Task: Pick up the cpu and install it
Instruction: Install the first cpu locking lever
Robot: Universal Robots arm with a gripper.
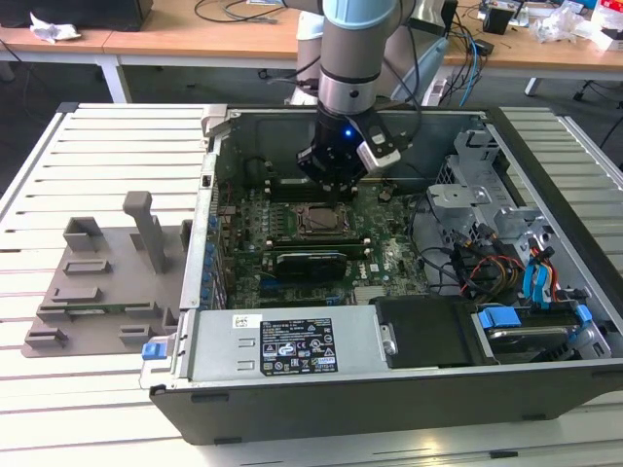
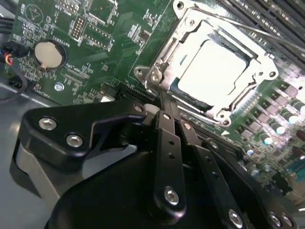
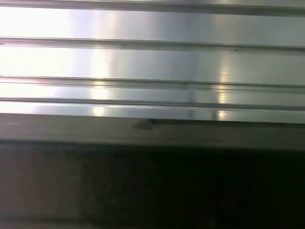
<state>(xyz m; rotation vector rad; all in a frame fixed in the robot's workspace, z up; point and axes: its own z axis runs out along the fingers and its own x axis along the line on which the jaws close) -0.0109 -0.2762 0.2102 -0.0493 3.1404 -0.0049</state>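
The cpu [image 2: 214, 67] lies flat in the motherboard socket, its silver-white top framed by the metal socket frame [image 2: 164, 52]. In the exterior view the cpu [image 1: 321, 222] sits mid-board inside the open computer case [image 1: 545, 195]. My gripper [image 1: 334, 190] hangs just above the socket's far edge. In the second wrist view the gripper [image 2: 164, 102] is shut, its two black fingers [image 2: 167, 143] pressed side by side. Their tips rest at the socket frame's corner, beside the cpu, with nothing visible between them.
A coin battery [image 2: 49, 53] sits on the green board near the socket. The power supply [image 1: 287, 345] lines the case's near wall, with a drive cage [image 1: 477, 185] and cables [image 1: 487, 263] at the exterior view's right. A grey fixture [image 1: 107, 282] lies on the slatted table [image 3: 143, 62].
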